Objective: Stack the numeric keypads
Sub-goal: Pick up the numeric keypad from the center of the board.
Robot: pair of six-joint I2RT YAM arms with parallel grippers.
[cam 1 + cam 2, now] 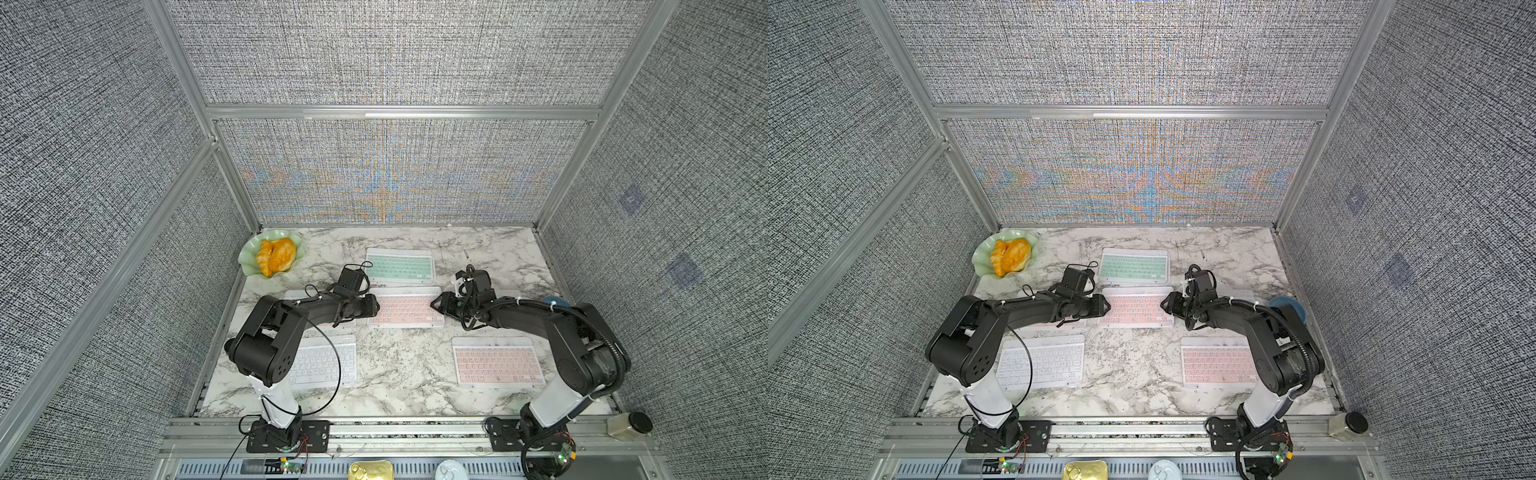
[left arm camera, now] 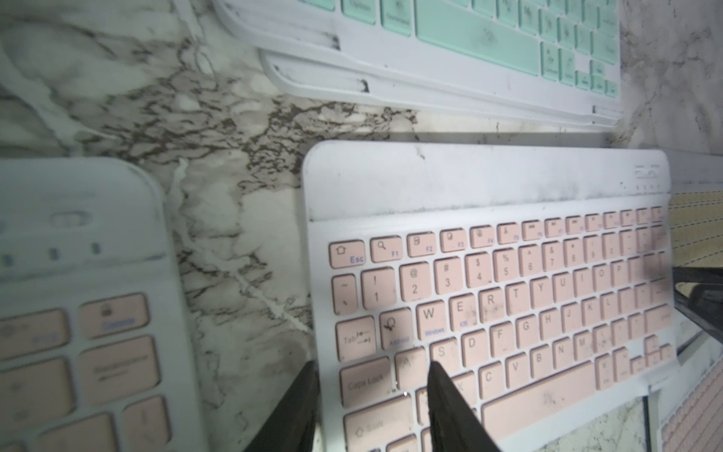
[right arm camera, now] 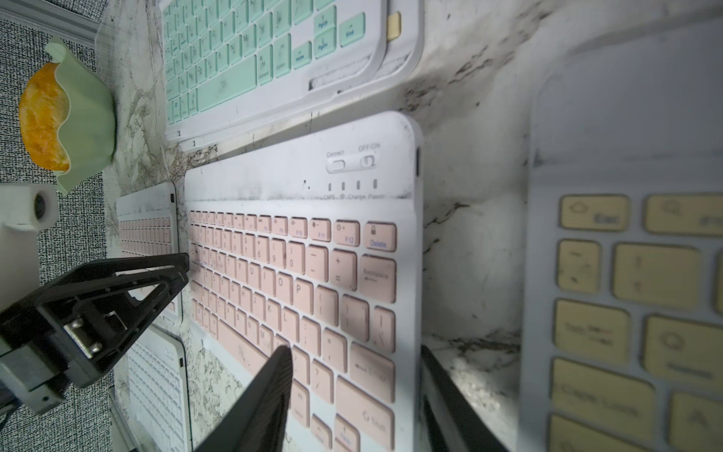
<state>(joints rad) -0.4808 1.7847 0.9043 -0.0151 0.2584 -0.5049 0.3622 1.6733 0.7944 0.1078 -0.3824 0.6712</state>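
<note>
A pink-keyed keypad (image 1: 405,309) lies on the middle of the marble table, with an open gripper at each end. My left gripper (image 1: 374,307) (image 2: 371,366) is open at its left edge, one finger over the keys and one just outside the edge. At the right edge my right gripper (image 1: 435,303) (image 3: 355,349) is open the same way. Behind it a mint keypad (image 1: 400,266) lies on another keypad whose yellow key (image 3: 393,25) peeks out. A white keypad (image 1: 322,361) is front left and a pink one (image 1: 496,361) front right. Another pink one (image 2: 78,313) lies under my left arm, a yellow one (image 3: 626,293) under my right.
A green leaf-shaped dish (image 1: 249,262) with croissants sits in the back left corner. A lidded jar (image 1: 627,426) stands on the front rail at the right. Grey fabric walls close in the table on three sides.
</note>
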